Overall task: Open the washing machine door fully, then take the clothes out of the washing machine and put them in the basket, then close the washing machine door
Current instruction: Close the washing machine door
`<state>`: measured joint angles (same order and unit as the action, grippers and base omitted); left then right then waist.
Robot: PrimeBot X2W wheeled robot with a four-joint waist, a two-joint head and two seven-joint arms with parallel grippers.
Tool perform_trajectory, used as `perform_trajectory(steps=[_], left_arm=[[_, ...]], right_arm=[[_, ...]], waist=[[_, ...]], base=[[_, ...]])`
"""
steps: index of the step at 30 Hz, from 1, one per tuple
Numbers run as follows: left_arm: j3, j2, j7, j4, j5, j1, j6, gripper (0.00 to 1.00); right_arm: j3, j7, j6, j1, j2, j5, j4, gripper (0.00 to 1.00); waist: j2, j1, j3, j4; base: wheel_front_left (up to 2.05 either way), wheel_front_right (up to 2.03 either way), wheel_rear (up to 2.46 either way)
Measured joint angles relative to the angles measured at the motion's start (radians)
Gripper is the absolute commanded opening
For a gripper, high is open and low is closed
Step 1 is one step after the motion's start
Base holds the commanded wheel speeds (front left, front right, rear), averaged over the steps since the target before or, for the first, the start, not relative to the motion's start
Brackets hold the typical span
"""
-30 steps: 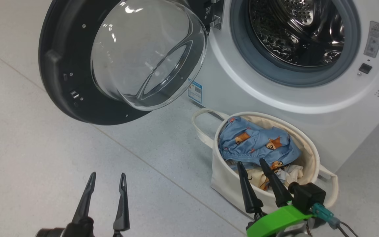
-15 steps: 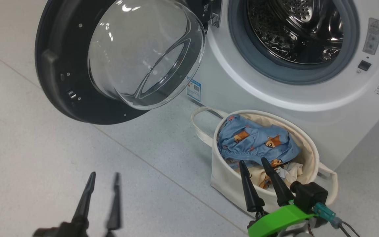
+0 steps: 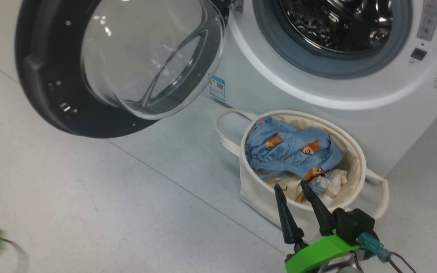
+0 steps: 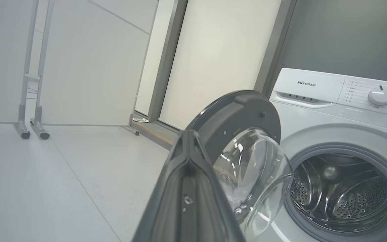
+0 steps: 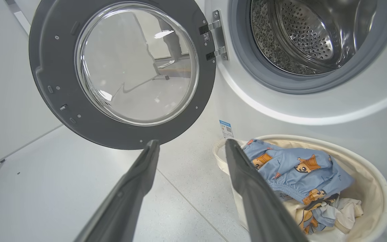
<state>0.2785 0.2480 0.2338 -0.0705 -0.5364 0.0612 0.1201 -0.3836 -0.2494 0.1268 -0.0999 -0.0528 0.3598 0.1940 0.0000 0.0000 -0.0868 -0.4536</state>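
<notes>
over grey floor (image 3: 89, 189), the washing machine door (image 4: 247, 111) hangs ahead-right of the pinched left gripper (image 4: 187, 139), probably the nearer; right gripper (image 3: 290, 185) splayed.

**Pale floor, plain walls, even light**

A pale grey speckled floor (image 3: 89, 197) spreads wide, crossed by one thin straight seam (image 3: 188, 191). In the left wrist view a smooth white wall (image 4: 89, 67) meets it, and two slim grey metal legs (image 4: 38, 117) on small black castors (image 4: 44, 136) stand against that wall. Beside the wall, a dark grey upright post (image 4: 168, 60) borders a tall cream panel (image 4: 220, 57). A matt dark grey wall (image 4: 348, 33) lies to the right. The light is soft and even.
</notes>
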Motion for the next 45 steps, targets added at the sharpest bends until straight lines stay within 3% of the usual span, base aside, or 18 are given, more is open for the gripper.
perform_trajectory(steps=[8,11,16,24,31,45], left_arm=[[0.142,0.306,-0.263,0.15,-0.604,0.239,0.004,0.0],[0.187,0.398,-0.351,0.277,-0.729,0.329,0.004,0.0],[0.213,0.5,-0.455,0.482,-0.819,0.428,0.004,0.0],[0.216,0.563,-0.566,0.645,-0.907,0.568,-0.018,0.0],[0.187,0.565,-0.651,0.71,-0.939,0.608,-0.05,0.0],[0.103,0.545,-0.831,0.689,-0.978,0.618,-0.058,0.0]], right_arm=[[0.01,0.0,0.0,-0.066,-0.001,-0.055,0.008,1.0],[0.013,0.0,0.0,-0.1,-0.001,-0.07,0.007,1.0],[0.017,0.0,0.0,-0.131,-0.003,-0.081,0.006,1.0],[0.033,0.0,0.0,-0.189,-0.005,-0.121,-0.005,1.0],[0.033,0.0,0.0,-0.2,-0.005,-0.124,-0.003,1.0],[0.034,0.0,0.0,-0.176,-0.011,-0.148,-0.003,1.0]], waist=[[0.0,0.0,-0.079,0.052],[0.0,0.0,-0.114,0.079],[0.0,0.0,-0.169,0.139],[0.0,0.0,-0.256,0.237],[0.0,0.0001,-0.298,0.306],[0.0,0.0001,-0.271,0.301]], base=[[0.0,0.0,0.0],[0.0,0.0,0.0],[0.0,0.0,0.0],[0.0,0.0,0.0],[0.0,0.0,0.0],[0.0,0.0,0.0]])
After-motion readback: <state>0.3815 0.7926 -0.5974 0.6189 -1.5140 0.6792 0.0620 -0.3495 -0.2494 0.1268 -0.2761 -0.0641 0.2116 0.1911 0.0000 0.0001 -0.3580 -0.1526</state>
